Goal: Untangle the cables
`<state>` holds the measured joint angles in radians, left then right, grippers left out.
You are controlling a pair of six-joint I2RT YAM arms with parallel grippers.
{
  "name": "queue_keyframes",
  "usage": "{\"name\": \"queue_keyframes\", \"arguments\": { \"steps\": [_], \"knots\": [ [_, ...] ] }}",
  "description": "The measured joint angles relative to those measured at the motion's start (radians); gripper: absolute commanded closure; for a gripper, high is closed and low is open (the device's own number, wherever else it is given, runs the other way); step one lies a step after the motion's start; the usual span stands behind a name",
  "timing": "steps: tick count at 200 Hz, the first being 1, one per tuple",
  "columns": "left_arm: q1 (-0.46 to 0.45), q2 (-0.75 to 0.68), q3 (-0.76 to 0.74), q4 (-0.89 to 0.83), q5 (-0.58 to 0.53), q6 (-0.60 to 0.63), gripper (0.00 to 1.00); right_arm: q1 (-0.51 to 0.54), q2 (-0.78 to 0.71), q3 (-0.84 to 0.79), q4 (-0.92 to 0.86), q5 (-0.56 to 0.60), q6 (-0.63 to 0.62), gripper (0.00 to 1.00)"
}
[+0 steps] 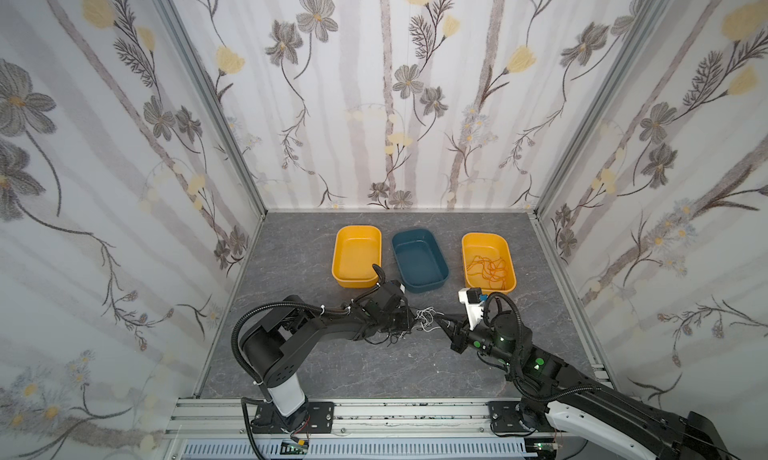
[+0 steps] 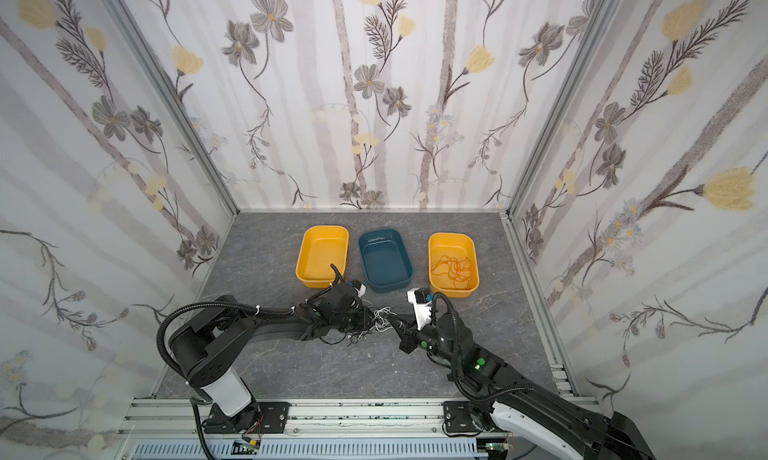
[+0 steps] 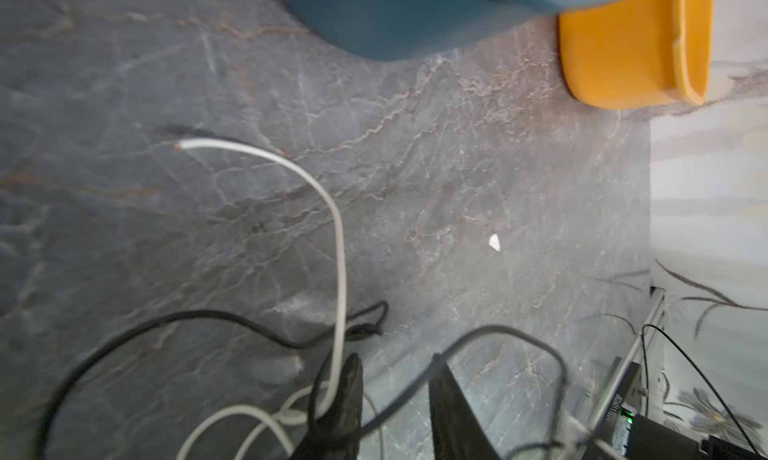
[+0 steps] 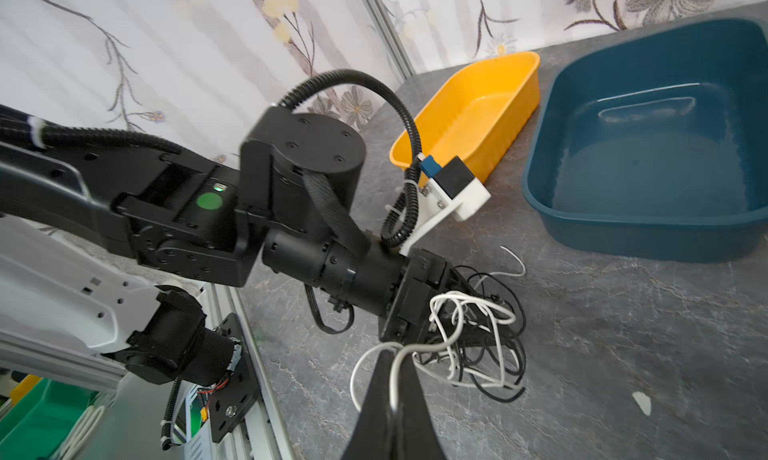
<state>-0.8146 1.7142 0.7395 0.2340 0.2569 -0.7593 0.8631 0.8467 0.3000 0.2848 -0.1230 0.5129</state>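
I am looking at the tangle of cables [image 1: 424, 317] lying on the table [image 1: 332, 366] just in front of the blue bin [image 1: 424, 286], on the side nearer the arm bases. The right gripper [image 4: 395, 354] is poking into the tangle from the right of the blue bin's near edge. Its jaws are closed and pinching a white cable [image 4: 352, 380] between them. The left gripper [image 3: 395, 362] is sitting at the tangle's other side with its jaws apart and bare table showing between them. A black cable [image 3: 505, 328] is crossing that gap, and the white cable is running past one finger [image 3: 347, 391]. An orange cable [image 1: 488, 269] is lying loosely coiled in the yellow bin [image 1: 486, 234] just right of the blue bin.
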Motion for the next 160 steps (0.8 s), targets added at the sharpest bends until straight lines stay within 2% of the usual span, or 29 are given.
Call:
{"name": "queue_keyframes", "arguments": {
  "steps": [29, 95, 120, 160],
  "knots": [
    [0.012, 0.006, -0.013, -0.003, -0.029, -0.006, 0.87, -0.017, -0.084, 0.025, -0.007, -0.031, 0.005, 1.00],
    [0.043, -0.032, -0.060, 0.001, -0.058, -0.031, 0.95, -0.109, -0.183, 0.069, -0.066, -0.096, 0.006, 1.00],
    [0.053, -0.056, -0.076, -0.019, -0.071, -0.031, 0.95, -0.134, -0.209, 0.093, -0.106, -0.097, -0.002, 1.00],
    [0.061, -0.117, -0.070, -0.090, -0.068, -0.026, 0.85, -0.147, -0.214, 0.121, -0.137, -0.116, -0.014, 1.00]
  ]
}}
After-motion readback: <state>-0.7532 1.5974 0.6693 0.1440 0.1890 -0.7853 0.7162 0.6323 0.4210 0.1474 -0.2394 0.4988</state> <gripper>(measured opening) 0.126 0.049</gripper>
